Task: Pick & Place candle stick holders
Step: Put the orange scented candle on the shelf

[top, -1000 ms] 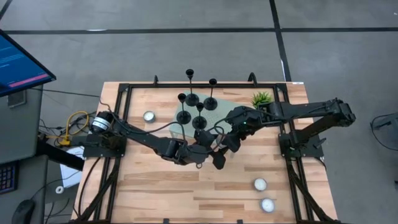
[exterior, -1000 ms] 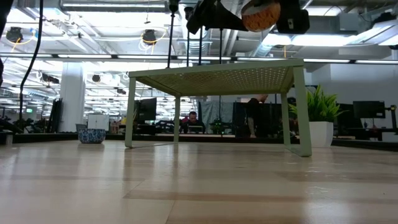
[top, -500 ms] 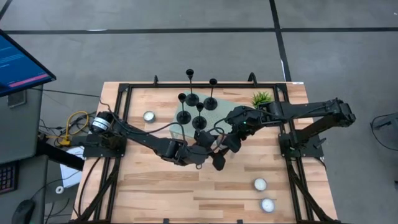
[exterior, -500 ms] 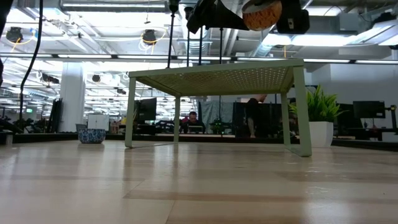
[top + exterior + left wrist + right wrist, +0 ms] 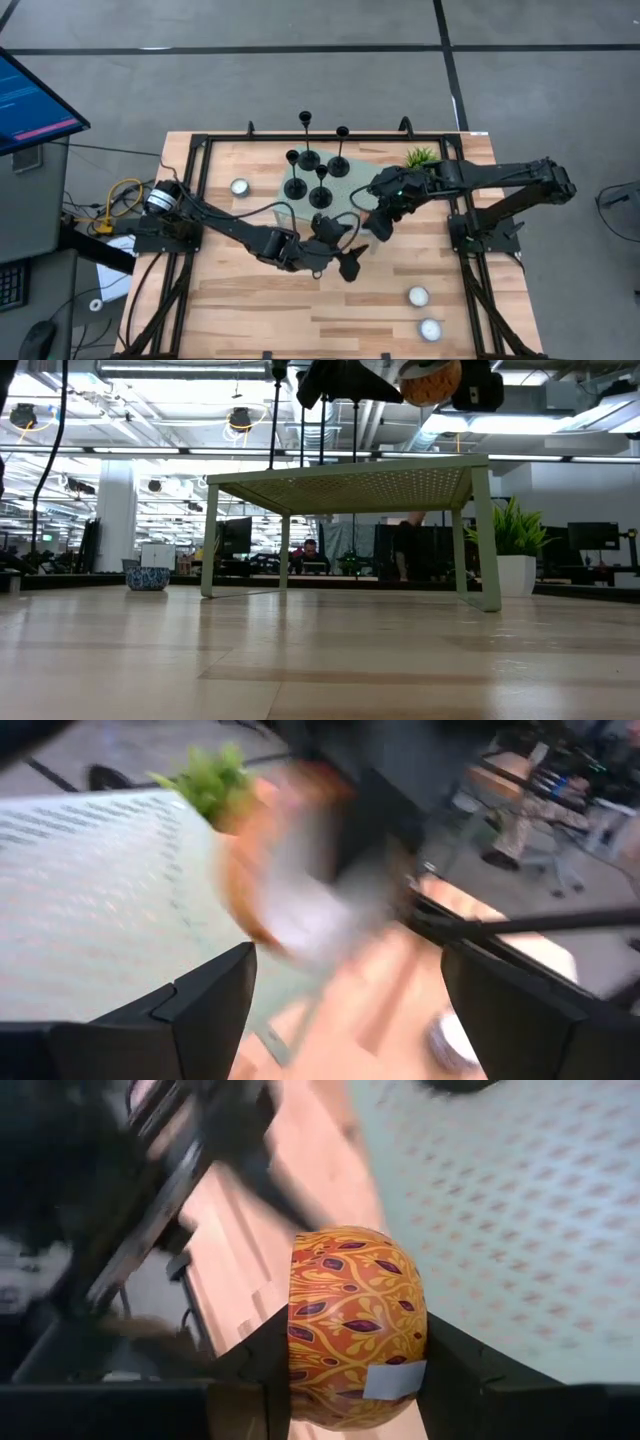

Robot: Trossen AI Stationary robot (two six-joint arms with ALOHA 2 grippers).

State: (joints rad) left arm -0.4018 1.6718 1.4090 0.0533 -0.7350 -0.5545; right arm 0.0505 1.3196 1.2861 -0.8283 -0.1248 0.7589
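From the left of the wooden table, one small blue-patterned bowl lies alone near the far left corner. Just right of it, on a pale green perforated stand, are the candle stick holders. I count four of them, all black, all upright with the long stem vertical and the small cup on top. Seen from above, the stems lean outward in the picture, so the heights are hard to compare. In the low view only thin stems show above the stand top; the bases are hidden there.

The left gripper is raised over the middle of the table, in front of the stand. Its fingers are spread apart with nothing between them. The left wrist view is strongly smeared.

The right gripper is just right of it, over the stand's near right corner. Its fingers clamp an orange patterned bowl with a grey tape patch. A small green plant stands at the far right corner of the stand. Two more small bowls lie near the front right of the table.
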